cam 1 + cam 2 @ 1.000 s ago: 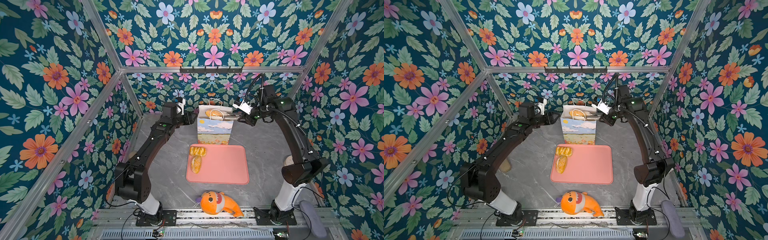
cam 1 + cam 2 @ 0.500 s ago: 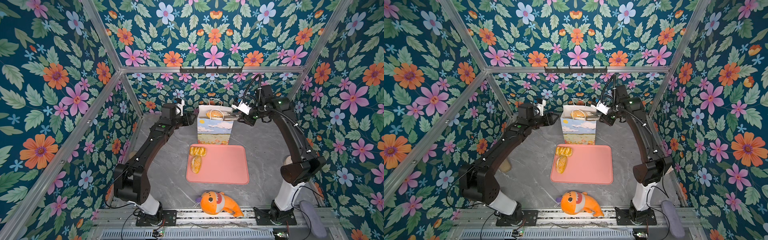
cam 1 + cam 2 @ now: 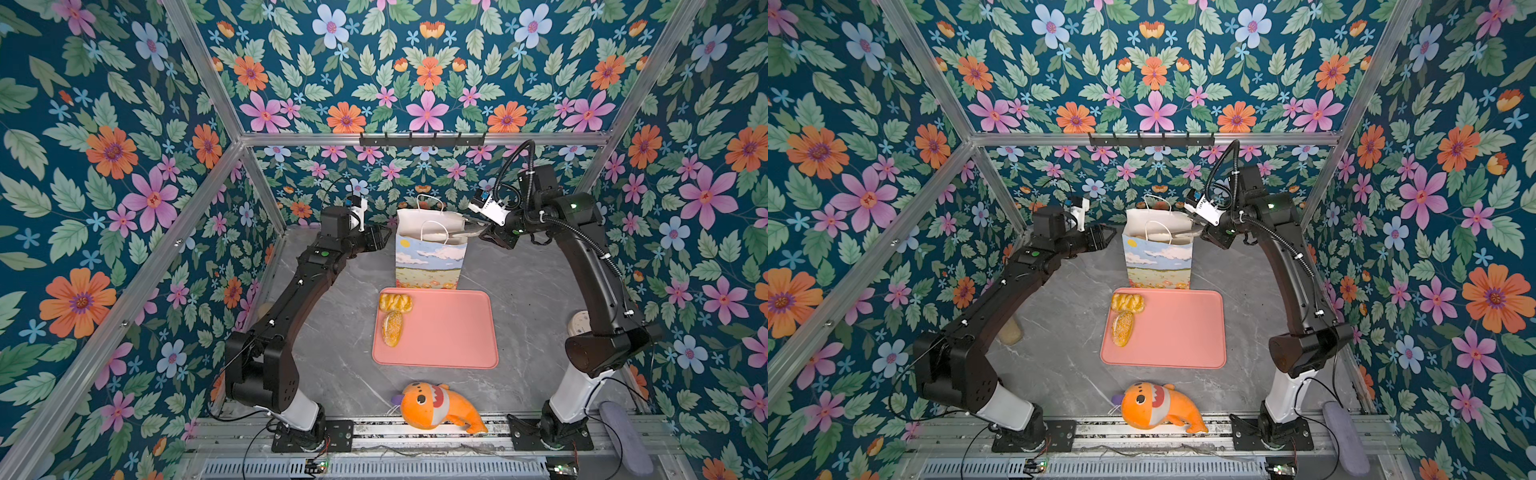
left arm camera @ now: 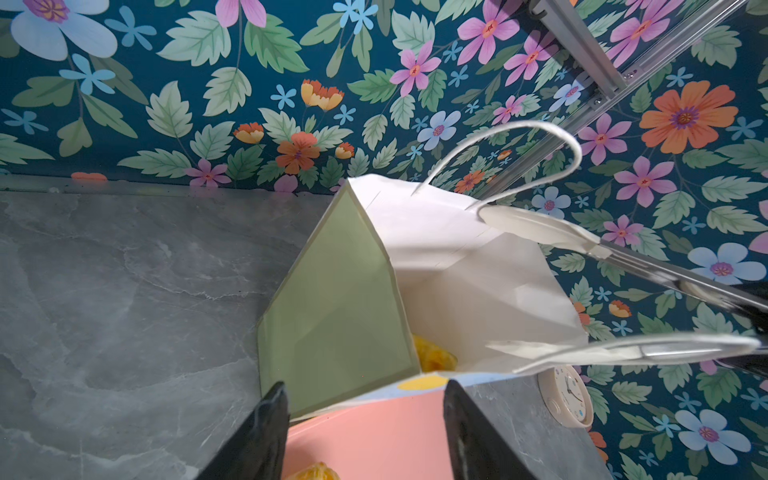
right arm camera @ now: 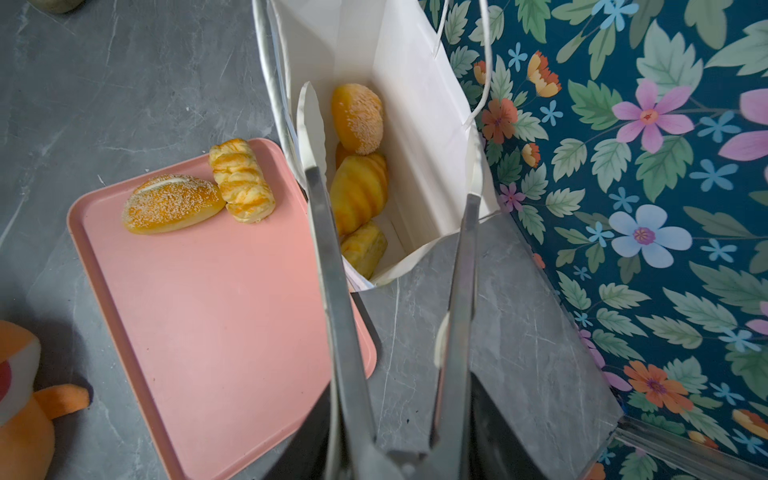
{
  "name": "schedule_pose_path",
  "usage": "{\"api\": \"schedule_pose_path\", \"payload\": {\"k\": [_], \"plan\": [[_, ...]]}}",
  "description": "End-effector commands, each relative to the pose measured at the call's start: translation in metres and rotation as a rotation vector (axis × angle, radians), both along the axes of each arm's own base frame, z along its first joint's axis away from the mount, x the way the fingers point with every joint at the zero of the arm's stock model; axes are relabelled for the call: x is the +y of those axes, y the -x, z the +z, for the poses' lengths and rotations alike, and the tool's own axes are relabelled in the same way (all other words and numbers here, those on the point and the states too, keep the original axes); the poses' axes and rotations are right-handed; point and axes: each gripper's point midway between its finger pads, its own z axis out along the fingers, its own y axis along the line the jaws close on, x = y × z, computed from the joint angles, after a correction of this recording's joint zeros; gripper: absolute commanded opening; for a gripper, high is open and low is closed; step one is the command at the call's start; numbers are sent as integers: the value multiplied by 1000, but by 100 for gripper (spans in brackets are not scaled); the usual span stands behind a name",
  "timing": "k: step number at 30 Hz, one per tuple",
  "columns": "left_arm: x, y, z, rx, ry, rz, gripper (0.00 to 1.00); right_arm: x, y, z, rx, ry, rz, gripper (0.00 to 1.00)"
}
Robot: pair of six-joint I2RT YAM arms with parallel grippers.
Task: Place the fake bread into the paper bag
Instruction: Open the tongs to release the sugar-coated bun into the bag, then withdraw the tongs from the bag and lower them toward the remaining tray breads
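Mostly done: seemingly four pieces of fake bread (image 5: 359, 191) down inside the paper bag (image 3: 430, 262), upright at 12 o'clock of the pink tray (image 3: 449, 332); two left to move, a sesame roll (image 5: 172, 203) and a striped pastry (image 5: 241, 180), touching at the tray's 10 o'clock corner. At the bag's 3 o'clock, right gripper (image 3: 490, 235) clamped on tongs (image 5: 328, 249), spread and empty over the mouth. At its 9 o'clock, left gripper (image 3: 380, 240) with jaws apart, holding nothing. Likely snag for the tongs: cord handles (image 4: 536, 124); plush fish (image 3: 436, 405) at the tray's 6 o'clock, well clear
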Motion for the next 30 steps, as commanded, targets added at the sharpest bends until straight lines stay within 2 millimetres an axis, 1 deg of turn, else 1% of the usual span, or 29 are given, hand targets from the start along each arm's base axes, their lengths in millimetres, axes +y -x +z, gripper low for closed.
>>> {"api": "schedule_pose_path", "payload": {"k": [1,8,13,14,15,21,24,27,30], "plan": [[0,2,5,-10,5,-3,60,-2,6,15,-25,-26,-22,43],[3,7,13,-25,7,1,61,-8,25,44,-28,-96,-93,42],[6,9,22,-28,10,12,61,-19,41,58,-36,-124,-169,41],[5,9,22,-24,11,11,61,-21,42,57,-28,-126,-184,41],[6,10,23,-20,13,13,60,-25,54,69,-55,-146,-195,41],[6,13,21,26,14,19,61,-37,85,86,-73,-238,-280,41],[1,15,19,62,25,-5,60,-39,105,97,-75,-316,-306,41],[2,18,15,74,28,-5,60,-37,126,101,-71,-394,-301,40],[3,22,11,80,33,2,60,-36,143,97,-51,-443,-295,41]]}}
